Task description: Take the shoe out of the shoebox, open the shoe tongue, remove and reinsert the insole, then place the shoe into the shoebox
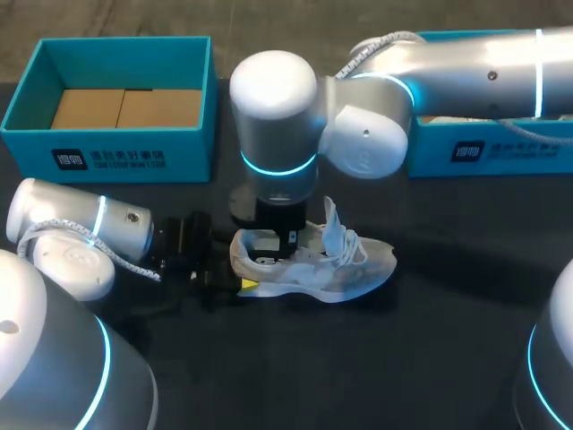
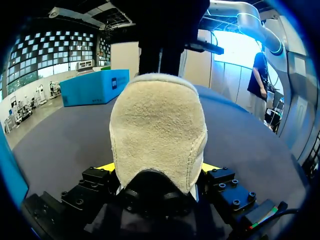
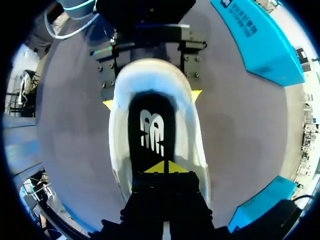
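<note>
A white shoe (image 1: 345, 267) lies on the dark table in the head view, toe to the right, its tongue and laces (image 1: 334, 222) pulled up. My left gripper (image 1: 240, 270) has the heel (image 2: 157, 125) between its fingers, one yellow tip against each side of it, as the right wrist view shows around the left gripper (image 3: 152, 99). My right gripper (image 1: 288, 240) reaches down into the shoe's opening. Its yellow tips (image 3: 164, 167) are shut together just over the black insole (image 3: 151, 125), which lies flat inside the shoe. Whether they pinch the insole is not visible.
An open teal shoebox (image 1: 116, 148) with a cardboard floor stands at the back left. A second teal box (image 1: 474, 148) sits at the back right, partly under my right arm. Dark tabletop (image 1: 403, 358) spreads in front of the shoe.
</note>
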`<state>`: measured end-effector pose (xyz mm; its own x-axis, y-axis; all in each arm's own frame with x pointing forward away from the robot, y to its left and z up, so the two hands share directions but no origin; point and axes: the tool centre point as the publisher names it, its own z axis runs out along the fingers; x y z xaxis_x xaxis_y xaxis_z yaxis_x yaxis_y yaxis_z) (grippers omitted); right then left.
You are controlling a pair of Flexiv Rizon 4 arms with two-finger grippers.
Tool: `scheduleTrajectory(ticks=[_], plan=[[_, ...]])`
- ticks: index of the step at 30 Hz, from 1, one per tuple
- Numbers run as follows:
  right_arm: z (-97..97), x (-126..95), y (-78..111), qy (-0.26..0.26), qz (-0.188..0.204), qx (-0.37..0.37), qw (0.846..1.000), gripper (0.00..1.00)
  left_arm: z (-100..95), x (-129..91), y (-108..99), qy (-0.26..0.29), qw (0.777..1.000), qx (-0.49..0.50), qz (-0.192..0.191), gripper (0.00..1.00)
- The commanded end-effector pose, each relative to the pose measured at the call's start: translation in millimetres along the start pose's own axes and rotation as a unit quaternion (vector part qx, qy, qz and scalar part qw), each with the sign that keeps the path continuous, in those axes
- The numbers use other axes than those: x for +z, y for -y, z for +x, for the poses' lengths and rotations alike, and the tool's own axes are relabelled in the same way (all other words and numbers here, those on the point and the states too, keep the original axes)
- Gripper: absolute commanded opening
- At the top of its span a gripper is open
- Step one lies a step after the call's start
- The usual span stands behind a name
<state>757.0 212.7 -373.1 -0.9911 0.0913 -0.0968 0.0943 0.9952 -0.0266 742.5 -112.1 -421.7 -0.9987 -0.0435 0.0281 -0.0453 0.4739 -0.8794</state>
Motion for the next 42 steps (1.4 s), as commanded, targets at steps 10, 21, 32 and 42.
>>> scheduleTrajectory(ticks=[10,21,32,42], plan=[[6.1,12.8,12.9,-0.026,-0.003,0.004,1.000,0.23,-0.9,-0.5,-1.9,-0.001,1.000,0.000,-0.002,0.00],[-3.7,21.0,4.1,-0.021,-0.013,-0.009,1.000,0.37,-0.9,-0.5,-1.9,-0.001,1.000,0.000,-0.002,0.00],[-0.5,44.0,-2.1,-0.055,-0.025,-0.023,0.998,0.40,-0.9,-0.5,-1.9,-0.001,1.000,0.000,-0.002,0.00],[16.6,52.9,4.1,-0.091,-0.018,-0.019,0.995,0.00,-0.9,-0.5,-1.9,-0.001,1.000,0.000,-0.002,0.00]])
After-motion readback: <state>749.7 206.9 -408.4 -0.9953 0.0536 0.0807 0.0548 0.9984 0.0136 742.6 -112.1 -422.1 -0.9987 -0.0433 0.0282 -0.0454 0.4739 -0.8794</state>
